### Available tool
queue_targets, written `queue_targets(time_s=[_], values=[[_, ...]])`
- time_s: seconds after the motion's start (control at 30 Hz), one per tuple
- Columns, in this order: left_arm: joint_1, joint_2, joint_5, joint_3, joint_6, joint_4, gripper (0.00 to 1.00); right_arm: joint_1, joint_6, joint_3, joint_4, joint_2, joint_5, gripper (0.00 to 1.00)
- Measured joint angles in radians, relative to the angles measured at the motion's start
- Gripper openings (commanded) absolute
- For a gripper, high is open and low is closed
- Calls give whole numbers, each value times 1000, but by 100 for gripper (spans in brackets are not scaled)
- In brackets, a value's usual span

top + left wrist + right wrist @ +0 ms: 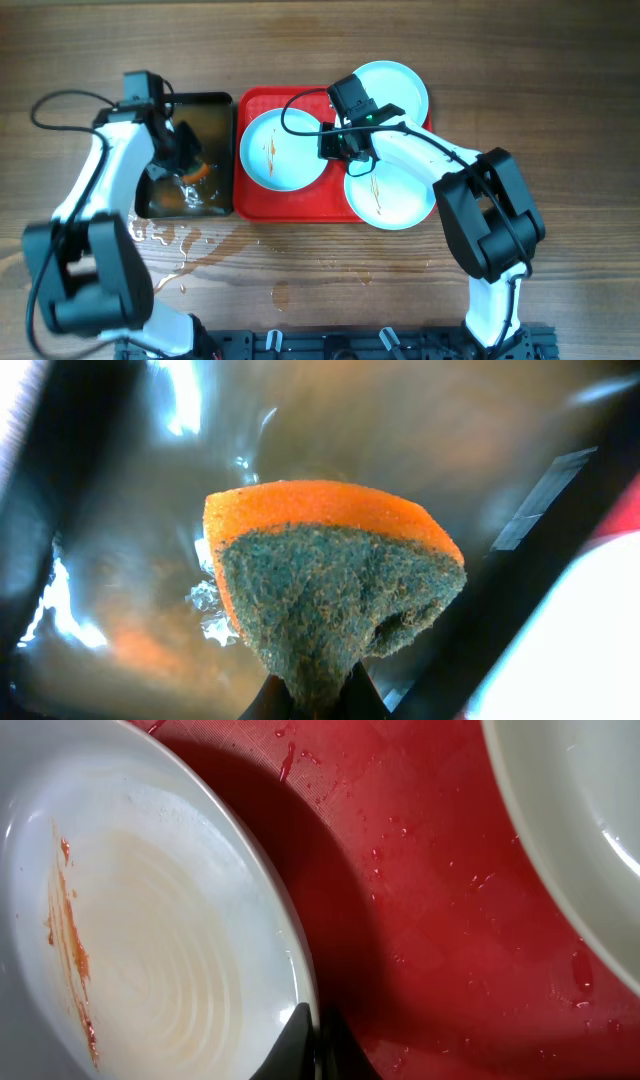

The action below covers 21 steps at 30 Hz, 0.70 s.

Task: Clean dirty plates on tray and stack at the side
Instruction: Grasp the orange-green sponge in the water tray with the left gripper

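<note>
Overhead, we count 3 plates [283, 150] on 1 tray [300, 205]; left of tray, L gripper [318, 695] clamps 1 sponge [330, 580]; R gripper [312, 1045] pinches plate [150, 970] rim.

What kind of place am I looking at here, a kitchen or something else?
Probably a robot test bench staged for dishwashing, not a real kitchen: a wooden table, a red tray holding streaked plates, and a black tray of brownish water where the left gripper pinches a sponge.

Nothing legible anywhere: no text, label, brand, number or sign to be read in the overhead or either wrist view.
</note>
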Motion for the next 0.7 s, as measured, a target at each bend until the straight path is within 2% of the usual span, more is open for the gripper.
queue_targets(time_s=[0.13,0.4,0.7], values=[[0,-114,1,27,47,-40,4,0,0,0,0,0,0,4],[0,-110,77,27,194,-58,4,0,-16,0,0,0,-25,4],[0,-110,91,16,222,-21,4,0,-27,0,1,5,-45,4]])
